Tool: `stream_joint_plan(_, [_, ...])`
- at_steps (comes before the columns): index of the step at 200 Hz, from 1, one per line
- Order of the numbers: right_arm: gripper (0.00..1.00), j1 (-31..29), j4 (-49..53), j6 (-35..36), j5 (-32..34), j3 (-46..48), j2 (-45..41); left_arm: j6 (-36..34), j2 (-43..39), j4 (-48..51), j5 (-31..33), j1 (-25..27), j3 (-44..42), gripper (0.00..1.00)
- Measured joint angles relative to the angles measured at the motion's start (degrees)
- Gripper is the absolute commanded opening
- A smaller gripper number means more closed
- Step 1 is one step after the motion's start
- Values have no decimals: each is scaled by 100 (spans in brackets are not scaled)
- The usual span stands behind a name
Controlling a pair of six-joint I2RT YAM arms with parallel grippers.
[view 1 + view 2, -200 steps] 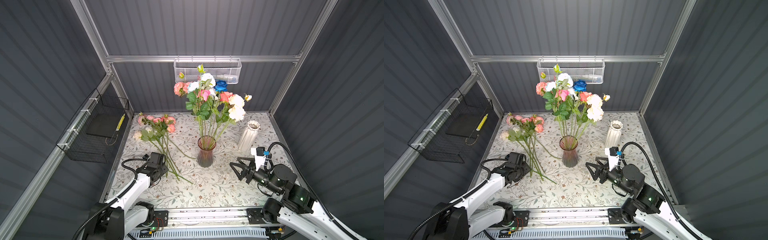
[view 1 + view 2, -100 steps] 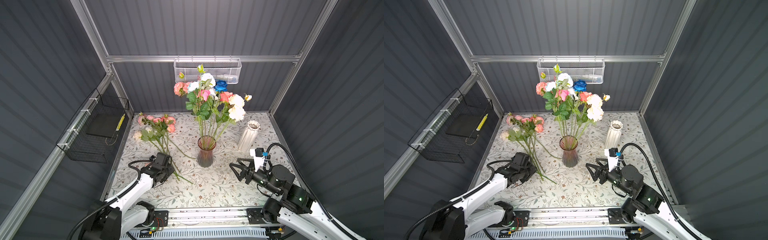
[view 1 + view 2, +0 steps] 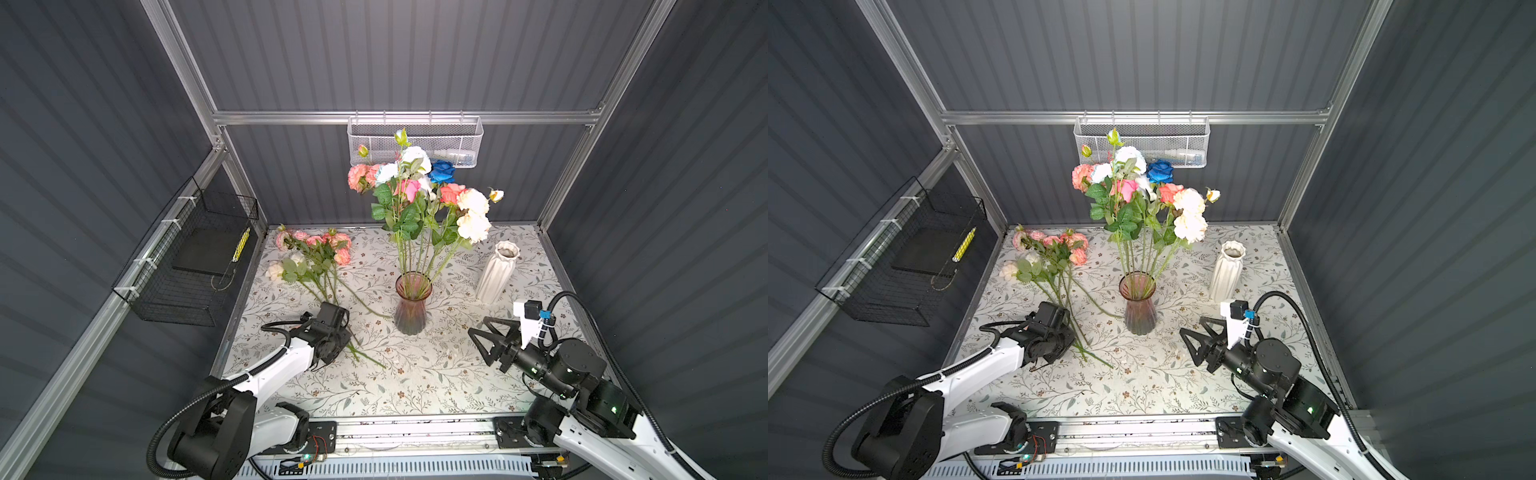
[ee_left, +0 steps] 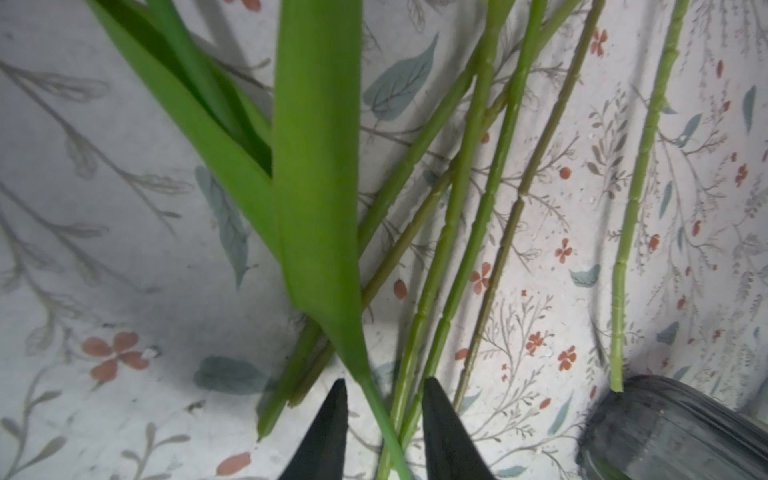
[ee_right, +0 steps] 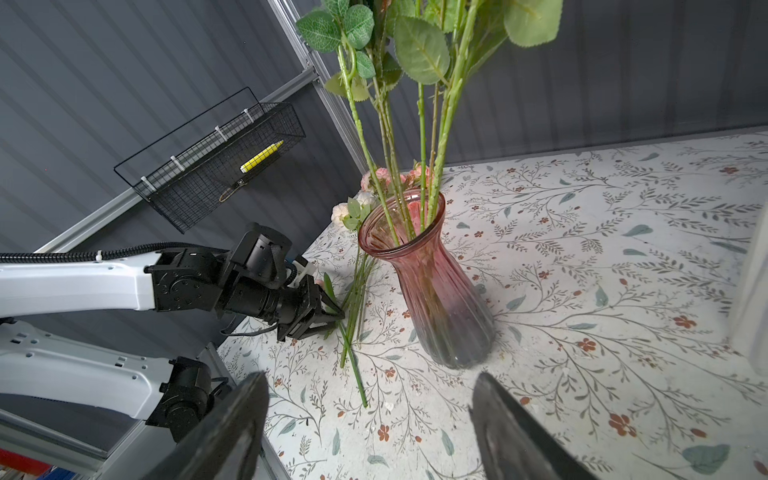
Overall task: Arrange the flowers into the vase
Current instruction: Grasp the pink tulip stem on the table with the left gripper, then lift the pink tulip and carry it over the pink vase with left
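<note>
Lying low over the floral counter [image 3: 415,386], the left hand [image 5: 330,316] reaches into the cut ends of the loose flowers [image 3: 316,253]. These lie flat on the left half of the counter, their pink and cream blooms toward the back wall. In the left wrist view its black fingertips [image 4: 332,419] stand narrowly apart with a few green stems [image 4: 452,232] running between them; I cannot tell whether they pinch any. The standing flowers [image 3: 415,195], pink, white, cream and one deep blue, rise upright from the pink glass vase [image 3: 411,309] at mid-counter. The right hand [image 3: 480,326] hovers to the right of that vase, spread wide and empty, near a white ribbed vase [image 3: 496,272].
</note>
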State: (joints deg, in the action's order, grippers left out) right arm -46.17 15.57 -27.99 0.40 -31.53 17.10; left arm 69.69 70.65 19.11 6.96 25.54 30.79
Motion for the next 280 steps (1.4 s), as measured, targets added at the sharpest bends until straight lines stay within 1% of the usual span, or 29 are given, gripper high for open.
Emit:
stream_joint_plan(20, [79, 0, 55, 0, 4, 4, -2, 4, 225, -48, 57, 0, -2, 20])
stream_joint_plan(57, [79, 0, 94, 2, 9, 15, -28, -2, 269, -146, 101, 0, -31, 7])
stream_joint_plan(78, [79, 0, 125, 0, 13, 15, -46, -2, 197, -90, 157, 0, -37, 3])
stream_joint_plan(105, [79, 0, 164, 7, 20, 15, -46, -42, -216, 153, 260, 0, 2, 2])
stream_joint_plan(138, [79, 0, 260, 15, 17, -7, -48, -249, -1082, 669, 404, 0, 411, 0])
stream_joint_plan(153, [79, 0, 295, 17, 7, -42, -50, -468, -1513, 817, 446, 0, 732, 0])
stream_joint_plan(170, [80, 0, 308, 33, -2, -107, -44, -890, -1860, 894, 437, 2, 1209, 0])
stream_joint_plan(189, [79, 0, 310, 57, -7, -205, 13, -1423, -1954, 793, 389, 57, 1799, 0])
stream_joint_plan(207, [79, 0, 304, 63, -20, -278, 131, -1886, -1943, 396, 293, 188, 2177, 0])
stream_joint_plan(222, [80, 0, 299, 63, -24, -328, 254, -2299, -1856, 15, 306, 444, 2402, 0])
stream_joint_plan(233, [79, 0, 297, 63, -24, -361, 330, -2634, -1685, -264, 407, 772, 2618, 0])
stream_joint_plan(264, [79, 0, 297, 63, -22, -476, 468, -4011, -935, -1292, 920, 2173, 3373, 0])
stream_joint_plan(280, [79, 0, 291, 81, -22, -546, 501, -4701, -629, -1882, 1097, 2715, 3606, 0])
